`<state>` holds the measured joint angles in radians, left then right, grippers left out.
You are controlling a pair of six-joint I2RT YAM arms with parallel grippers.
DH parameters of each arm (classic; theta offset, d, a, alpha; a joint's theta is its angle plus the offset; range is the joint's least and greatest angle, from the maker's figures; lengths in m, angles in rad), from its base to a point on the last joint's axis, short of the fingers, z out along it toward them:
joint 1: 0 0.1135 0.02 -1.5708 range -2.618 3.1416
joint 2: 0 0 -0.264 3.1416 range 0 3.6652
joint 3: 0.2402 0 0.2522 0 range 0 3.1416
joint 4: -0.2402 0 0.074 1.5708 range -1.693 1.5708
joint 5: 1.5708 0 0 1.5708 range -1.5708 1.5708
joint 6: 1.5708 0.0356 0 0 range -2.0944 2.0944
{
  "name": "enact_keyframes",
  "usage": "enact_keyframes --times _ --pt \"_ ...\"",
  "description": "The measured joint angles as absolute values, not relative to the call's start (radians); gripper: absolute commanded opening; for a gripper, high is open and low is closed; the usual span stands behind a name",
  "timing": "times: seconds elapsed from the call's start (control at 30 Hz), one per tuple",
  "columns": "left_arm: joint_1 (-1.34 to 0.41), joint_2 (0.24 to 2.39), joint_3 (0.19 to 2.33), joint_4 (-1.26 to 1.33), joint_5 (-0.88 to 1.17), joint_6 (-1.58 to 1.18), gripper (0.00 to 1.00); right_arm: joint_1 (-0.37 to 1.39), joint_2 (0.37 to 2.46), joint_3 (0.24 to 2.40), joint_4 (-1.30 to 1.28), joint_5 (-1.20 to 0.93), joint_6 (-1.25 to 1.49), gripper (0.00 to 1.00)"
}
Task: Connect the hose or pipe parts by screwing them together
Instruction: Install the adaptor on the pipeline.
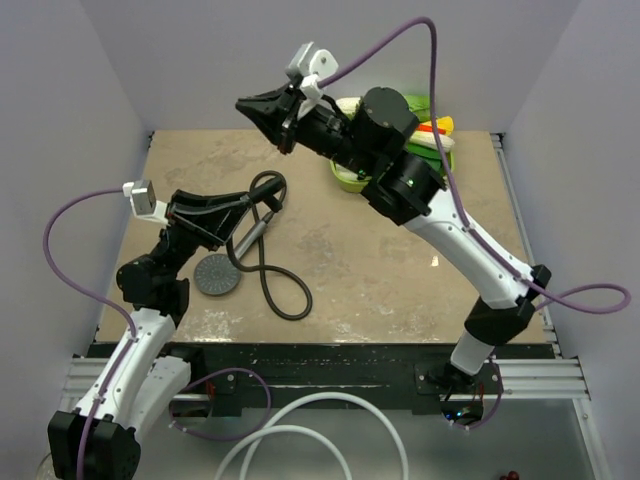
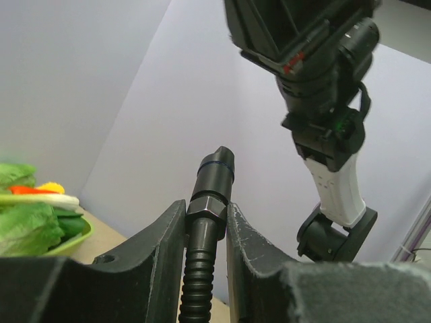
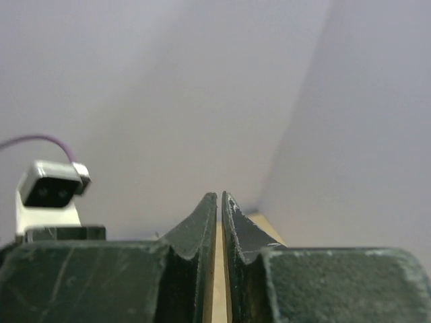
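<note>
A dark grey shower head (image 1: 217, 273) lies disc-face up on the table at the left, its handle (image 1: 251, 238) angled up to the right. A thin black hose (image 1: 287, 296) loops beside it. My left gripper (image 2: 207, 210) is shut on the hose's end nut (image 2: 206, 205), and the connector tip (image 2: 215, 168) sticks up beyond the fingers. From above, the left gripper (image 1: 247, 204) is high over the handle. My right gripper (image 1: 250, 105) hangs high over the back of the table. Its jaws stand a narrow slit apart (image 3: 219, 202) with nothing between them.
A green bowl (image 1: 346, 181) of toy vegetables stands at the back right, partly under the right arm; it also shows at the left (image 2: 74, 235). A thick white hose (image 1: 330, 420) coils below the table's front edge. Purple cables trail from both wrists.
</note>
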<state>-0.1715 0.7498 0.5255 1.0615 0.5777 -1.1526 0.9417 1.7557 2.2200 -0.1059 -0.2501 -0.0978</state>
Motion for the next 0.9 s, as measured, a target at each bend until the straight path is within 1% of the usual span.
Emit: enact_keyframes --times 0.07,0.13,0.27,0.33,0.43,0.5,0.7,0.9 --pt "-0.171 0.758 0.525 1.026 0.577 -1.172 0.00 0.934 1.674 2.122 -0.112 -0.170 -0.148 0.08" --pt "-0.171 0.759 0.525 1.013 0.575 -1.185 0.00 0.913 1.573 1.989 -0.106 -0.109 -0.177 0.03" --pt "-0.171 0.759 0.525 1.024 0.574 -1.190 0.00 0.814 1.374 1.695 -0.072 -0.035 -0.171 0.00" --pt "-0.171 0.759 0.525 1.032 0.575 -1.190 0.00 0.764 1.319 1.581 -0.056 -0.007 -0.151 0.00" --pt "-0.171 0.755 0.525 1.036 0.575 -1.190 0.00 0.744 1.317 1.492 -0.031 0.001 -0.111 0.00" --pt "-0.171 0.752 0.525 1.037 0.575 -1.190 0.00 0.740 1.346 1.457 -0.014 -0.040 -0.074 0.00" --pt "-0.171 0.748 0.526 1.040 0.575 -1.190 0.00 0.723 1.459 1.435 0.074 -0.259 0.050 0.00" --pt "-0.171 0.748 0.526 1.040 0.574 -1.186 0.00 0.720 1.462 1.340 0.251 -0.460 0.182 0.00"
